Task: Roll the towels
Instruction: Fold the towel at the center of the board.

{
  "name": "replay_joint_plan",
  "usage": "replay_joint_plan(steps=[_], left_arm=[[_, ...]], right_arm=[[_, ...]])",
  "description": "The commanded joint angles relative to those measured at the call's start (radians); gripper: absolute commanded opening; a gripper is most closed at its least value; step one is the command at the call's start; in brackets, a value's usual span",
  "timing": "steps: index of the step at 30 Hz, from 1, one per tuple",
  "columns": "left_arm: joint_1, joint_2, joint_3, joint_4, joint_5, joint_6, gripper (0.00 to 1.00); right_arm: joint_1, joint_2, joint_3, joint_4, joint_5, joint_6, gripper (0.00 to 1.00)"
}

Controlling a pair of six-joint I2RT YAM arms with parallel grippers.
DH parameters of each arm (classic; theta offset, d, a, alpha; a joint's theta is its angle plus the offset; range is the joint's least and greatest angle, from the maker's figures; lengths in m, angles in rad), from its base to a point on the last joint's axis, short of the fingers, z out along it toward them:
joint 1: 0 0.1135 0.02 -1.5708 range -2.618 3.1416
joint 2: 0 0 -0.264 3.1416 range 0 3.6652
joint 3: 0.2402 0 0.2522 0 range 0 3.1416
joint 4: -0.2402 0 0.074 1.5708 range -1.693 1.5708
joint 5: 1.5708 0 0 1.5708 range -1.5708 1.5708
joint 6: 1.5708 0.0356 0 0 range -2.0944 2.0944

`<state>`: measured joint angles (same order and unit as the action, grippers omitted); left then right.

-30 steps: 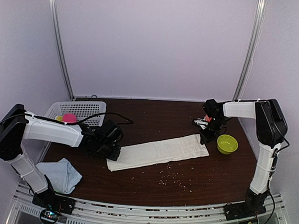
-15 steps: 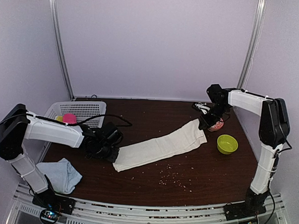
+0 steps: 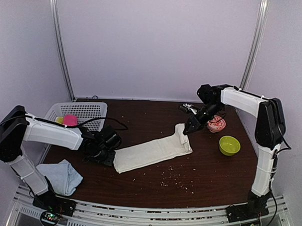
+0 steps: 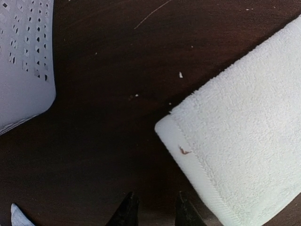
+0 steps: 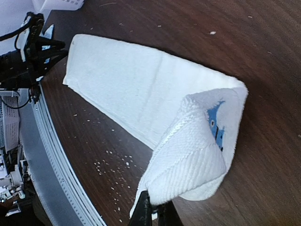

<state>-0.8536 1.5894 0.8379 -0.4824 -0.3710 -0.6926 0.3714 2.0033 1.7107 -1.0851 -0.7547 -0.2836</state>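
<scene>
1. My right tool (image 3: 189,128) pinches one end of the cream towel (image 3: 149,152) and holds it curled up. The rest lies flat on the counter (image 3: 188,184).
2. A weak pinch could let the curl flop open.
3. My left tool (image 4: 154,214) is a little open and empty beside the other end. Nothing pins that end, so it may slide.
4. The blue towel (image 3: 63,175) sits crumpled near my left arm, partly hidden.
</scene>
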Motion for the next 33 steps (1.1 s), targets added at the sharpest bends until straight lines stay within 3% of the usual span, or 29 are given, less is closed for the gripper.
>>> replay_joint_plan(steps=[1, 13, 22, 33], left_arm=[[0.015, -0.006, -0.023, -0.008, -0.004, -0.027, 0.27], [0.035, -0.017, -0.096, 0.094, 0.084, -0.037, 0.27], [0.036, -0.061, -0.179, 0.223, 0.153, -0.065, 0.26], [0.036, -0.093, -0.282, 0.348, 0.206, -0.126, 0.26]], right_arm=[[0.079, 0.042, 0.064, -0.033, -0.093, 0.015, 0.00], [0.264, 0.181, 0.182, 0.020, -0.191, 0.135, 0.00], [0.347, 0.306, 0.305, 0.213, -0.254, 0.383, 0.00], [0.439, 0.382, 0.379, 0.338, -0.242, 0.540, 0.00]])
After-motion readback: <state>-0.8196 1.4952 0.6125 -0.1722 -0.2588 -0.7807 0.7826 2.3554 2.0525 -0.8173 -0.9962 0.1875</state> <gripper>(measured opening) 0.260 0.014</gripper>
